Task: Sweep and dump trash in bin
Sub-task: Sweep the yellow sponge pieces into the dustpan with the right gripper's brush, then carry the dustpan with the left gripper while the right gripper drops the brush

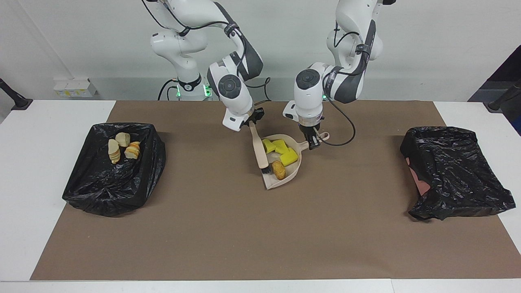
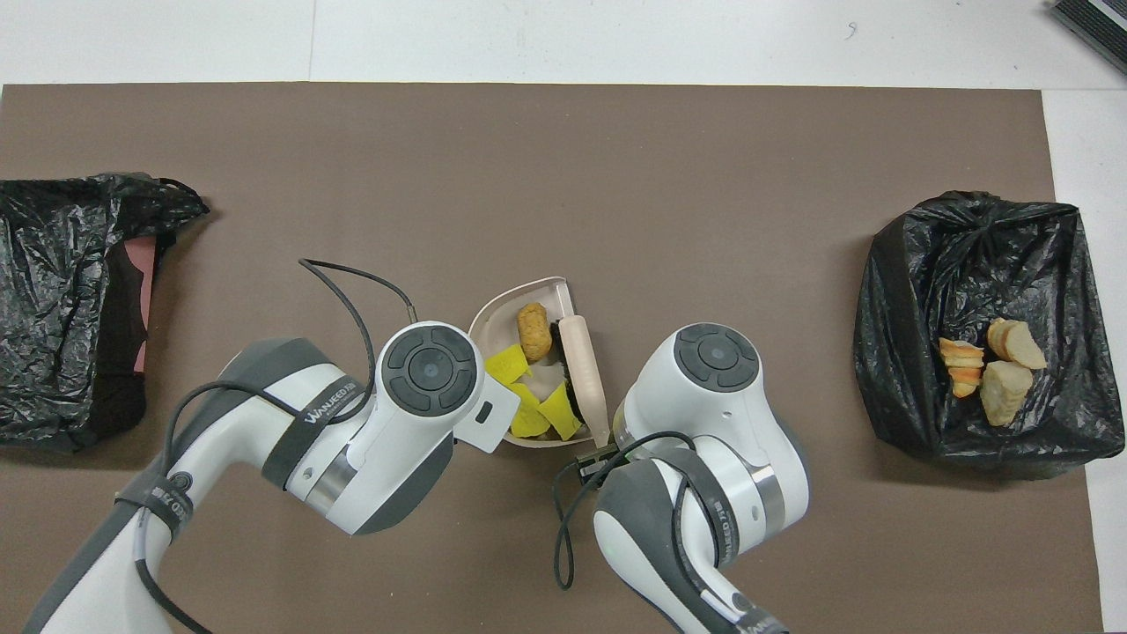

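The beige dustpan [image 1: 285, 179] [image 2: 497, 326] lies on the brown mat in front of the robots. In it lie the yellow foam pieces [image 1: 279, 148] [image 2: 530, 407] and the orange-brown nugget [image 1: 279, 169] [image 2: 533, 331] of the trash. My left gripper [image 1: 312, 142] is shut on the pan's handle. My right gripper [image 1: 251, 122] is shut on the handle of the beige brush [image 1: 259, 149] [image 2: 586, 370], whose black bristles stand at the pan's mouth beside the nugget. The bin [image 1: 101, 187] [image 2: 977, 264] toward the right arm's end holds cream chunks [image 1: 115, 147] [image 2: 1004, 370] and an orange-striped chunk [image 1: 132, 149].
A second bin lined with a black bag [image 1: 456, 171] [image 2: 70, 308] stands toward the left arm's end of the table. The brown mat [image 1: 244, 236] covers the middle of the white table. A black cable [image 1: 344, 130] hangs by the left wrist.
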